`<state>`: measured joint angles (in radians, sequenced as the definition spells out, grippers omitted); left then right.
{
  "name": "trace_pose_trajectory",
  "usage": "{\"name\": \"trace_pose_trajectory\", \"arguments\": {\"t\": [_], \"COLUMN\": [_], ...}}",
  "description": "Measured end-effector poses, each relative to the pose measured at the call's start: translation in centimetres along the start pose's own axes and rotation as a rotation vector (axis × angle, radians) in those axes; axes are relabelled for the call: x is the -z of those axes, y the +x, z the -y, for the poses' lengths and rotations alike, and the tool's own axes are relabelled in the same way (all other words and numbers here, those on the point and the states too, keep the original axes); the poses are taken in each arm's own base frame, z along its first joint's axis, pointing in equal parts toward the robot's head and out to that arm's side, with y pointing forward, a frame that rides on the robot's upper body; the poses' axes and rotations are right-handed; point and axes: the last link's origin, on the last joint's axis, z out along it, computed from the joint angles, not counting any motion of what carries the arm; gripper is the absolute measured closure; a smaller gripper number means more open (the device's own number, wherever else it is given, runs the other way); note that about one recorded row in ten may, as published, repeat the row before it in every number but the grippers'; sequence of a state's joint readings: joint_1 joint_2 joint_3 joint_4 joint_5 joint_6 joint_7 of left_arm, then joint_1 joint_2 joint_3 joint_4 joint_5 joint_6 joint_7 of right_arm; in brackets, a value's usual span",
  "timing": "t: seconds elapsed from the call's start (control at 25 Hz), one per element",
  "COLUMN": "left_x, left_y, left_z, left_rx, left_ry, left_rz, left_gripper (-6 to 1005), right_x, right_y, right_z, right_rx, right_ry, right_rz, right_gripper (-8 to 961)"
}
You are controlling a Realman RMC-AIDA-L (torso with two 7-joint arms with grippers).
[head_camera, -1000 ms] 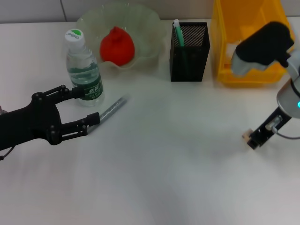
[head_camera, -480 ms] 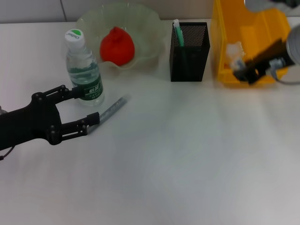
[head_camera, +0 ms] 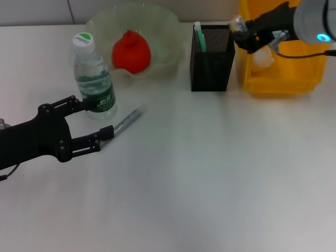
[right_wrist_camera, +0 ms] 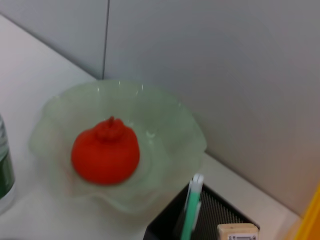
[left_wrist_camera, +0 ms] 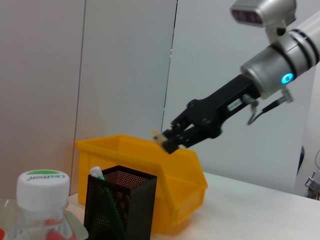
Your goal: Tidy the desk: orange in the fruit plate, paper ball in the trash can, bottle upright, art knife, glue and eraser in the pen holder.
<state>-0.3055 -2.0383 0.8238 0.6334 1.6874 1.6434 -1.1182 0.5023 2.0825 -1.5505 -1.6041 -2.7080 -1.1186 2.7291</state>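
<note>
My right gripper point(head_camera: 240, 27) hangs just above the right rim of the black mesh pen holder point(head_camera: 211, 58), shut on a small beige eraser point(head_camera: 237, 23); the left wrist view shows the eraser point(left_wrist_camera: 158, 134) pinched at that gripper's tip, and it also shows in the right wrist view point(right_wrist_camera: 238, 232). A green glue stick point(head_camera: 199, 35) stands in the holder. The orange point(head_camera: 131, 51) lies in the glass fruit plate point(head_camera: 168, 31). The bottle point(head_camera: 94, 79) stands upright. My left gripper point(head_camera: 101, 116) is open beside the bottle's base, with the silver art knife point(head_camera: 128, 120) by its lower finger. A paper ball point(head_camera: 262, 58) rests in the yellow trash can point(head_camera: 278, 84).
The trash can stands immediately right of the pen holder, its wall close to my right arm. The fruit plate sits at the back, between the bottle and the holder. Bare white table spreads across the middle and front.
My right arm has swung from the table's front right, up over the yellow trash can, to above the pen holder, carrying the eraser. The left gripper has barely moved.
</note>
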Motion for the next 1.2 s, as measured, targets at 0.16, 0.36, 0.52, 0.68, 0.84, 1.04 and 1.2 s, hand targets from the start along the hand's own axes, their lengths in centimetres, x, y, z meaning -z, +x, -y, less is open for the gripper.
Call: {"name": "trace_pose_trajectory", "arguments": {"t": [0.16, 0.36, 0.52, 0.68, 0.84, 1.04, 1.2], "left_x": [-0.1, -0.2, -0.3, -0.3, -0.3, -0.4, -0.2], "left_y": [0.0, 0.0, -0.1, -0.1, -0.1, -0.1, 0.0], "left_z": [-0.1, -0.1, -0.2, -0.2, -0.2, -0.2, -0.1], "left_rx": [0.001, 0.002, 0.002, 0.003, 0.003, 0.003, 0.007], "left_ry": [-0.001, -0.003, -0.009, -0.008, -0.006, -0.008, -0.005], "left_rz": [-0.002, -0.003, -0.001, -0.002, -0.001, -0.001, 0.000], "left_gripper": [203, 203, 203, 203, 203, 203, 203], "right_x": [-2.0, -3.1, -3.9, -4.4, -4.5, -3.9, -2.2], "right_y": [0.2, 0.4, 0.5, 0.7, 0.7, 0.6, 1.0], "right_z": [0.0, -0.5, -0.8, -0.9, -0.8, -0.8, -1.2], "right_rx": [0.001, 0.025, 0.033, 0.031, 0.028, 0.004, 0.013], "right_ry": [0.014, 0.018, 0.015, 0.011, 0.015, 0.006, -0.032], "right_rz": [0.043, 0.065, 0.067, 0.057, 0.062, 0.083, 0.111], "right_gripper": [649, 632, 619, 606, 524, 410, 409]}}
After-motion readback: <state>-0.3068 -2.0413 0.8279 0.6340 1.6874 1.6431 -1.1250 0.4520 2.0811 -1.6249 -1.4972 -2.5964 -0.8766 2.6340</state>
